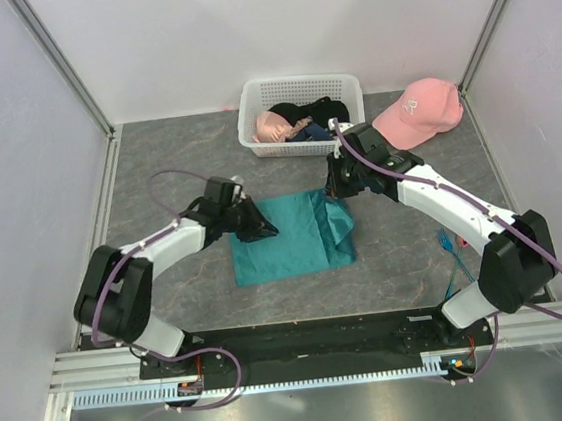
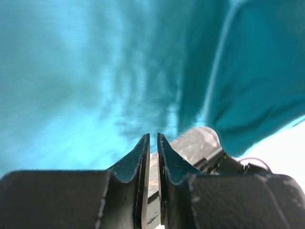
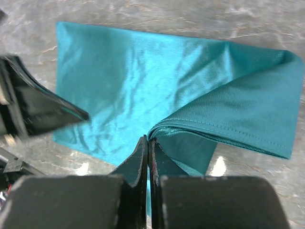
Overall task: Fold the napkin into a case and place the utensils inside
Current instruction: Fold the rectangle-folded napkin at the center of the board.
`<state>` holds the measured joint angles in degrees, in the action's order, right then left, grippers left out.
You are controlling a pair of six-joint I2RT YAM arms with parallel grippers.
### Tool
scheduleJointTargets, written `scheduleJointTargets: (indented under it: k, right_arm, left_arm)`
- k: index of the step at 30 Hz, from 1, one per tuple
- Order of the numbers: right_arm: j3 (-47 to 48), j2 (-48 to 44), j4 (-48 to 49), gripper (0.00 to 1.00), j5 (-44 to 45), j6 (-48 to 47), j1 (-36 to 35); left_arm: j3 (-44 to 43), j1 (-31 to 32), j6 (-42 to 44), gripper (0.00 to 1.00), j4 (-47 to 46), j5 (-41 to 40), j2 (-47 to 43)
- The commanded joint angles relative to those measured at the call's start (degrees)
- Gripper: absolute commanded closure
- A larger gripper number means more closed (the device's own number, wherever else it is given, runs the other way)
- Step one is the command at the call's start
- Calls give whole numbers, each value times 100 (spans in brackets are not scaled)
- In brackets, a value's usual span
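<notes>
While right fingers [image 3: 138, 164] pinch one napkin [image 3: 128, 81] at fold — left fingers [image 2: 133, 164] nearly together, grip unclear.

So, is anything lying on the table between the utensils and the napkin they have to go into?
Nothing visible does. Bare table lies between the utensils and the napkin; the right arm slants past just behind that stretch.

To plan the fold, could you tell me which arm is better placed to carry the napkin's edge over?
Probably right: right gripper is shut on the napkin's raised edge; left gripper sits at the opposite side.
</notes>
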<state>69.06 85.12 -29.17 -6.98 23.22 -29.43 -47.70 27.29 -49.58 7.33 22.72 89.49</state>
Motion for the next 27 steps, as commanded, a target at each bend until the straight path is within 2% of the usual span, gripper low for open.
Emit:
scheduleJointTargets:
  k: [1,5,14,27]
  right_arm:
    - [468,250,52,100,65,121,-291]
    - [766,557,78,100,127,253,-747]
    - [1558,1428,192,100,101,569,-1468]
    - [2094,2368,535,100,-110,1131,-1750]
  left_arm:
    - [525,-627,483,84,400,-286,-564]
    - [753,-988,722,85,637,-487,-881]
    - [1237,-997,774,89,901,-1076,-1425]
    - [1817,-1006,450,92,743,-1349,-1610]
